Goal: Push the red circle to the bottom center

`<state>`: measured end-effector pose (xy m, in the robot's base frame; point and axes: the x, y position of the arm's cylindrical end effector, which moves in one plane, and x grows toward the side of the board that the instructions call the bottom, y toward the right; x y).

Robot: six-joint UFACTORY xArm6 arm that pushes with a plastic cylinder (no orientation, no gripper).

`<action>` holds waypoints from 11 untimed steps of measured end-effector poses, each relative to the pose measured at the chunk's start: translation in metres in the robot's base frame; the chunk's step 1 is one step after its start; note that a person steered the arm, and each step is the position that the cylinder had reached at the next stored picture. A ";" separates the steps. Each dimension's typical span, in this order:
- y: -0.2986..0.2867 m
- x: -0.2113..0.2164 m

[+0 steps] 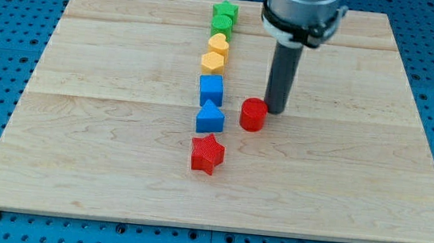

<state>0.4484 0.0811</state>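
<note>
Pale wooden tabletop (338, 189) filling most of the frame, set on a blue perforated base with a strip of red at the upper corners.

No pincer on this arm, so nothing to report as wide, narrow or holding; only a straight dark rod coming down from the top of the frame, ending in my tip (275, 111) just right of centre.

Red circle (253, 115) near the middle of the frame, directly at the lower left of my tip, touching it or very nearly so. Target lying toward the bottom centre, so down and slightly left of the circle. Tip placed above and to the right of the circle, roughly on the far side from the goal: judged a fair line for a push down and left, with open wood below the circle.

Counted, eight blocks in all, seven of them in a column left of centre, top to bottom: green star (225, 12), a green block (223, 23) of unclear shape, yellow heart (220, 44), yellow hexagon (214, 62), blue cube (211, 90), blue triangle (210, 118), red star (207, 154). By colour: two green, two yellow, two blue, two red. Red star closest to the likely path, lower left of the circle, judged a risk of contact.
</note>
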 end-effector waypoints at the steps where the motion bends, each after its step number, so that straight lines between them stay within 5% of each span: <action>1: 0.007 0.011; 2: -0.002 -0.029; 5: -0.025 0.064; 6: -0.022 0.079; 7: -0.028 0.045; 11: -0.023 0.125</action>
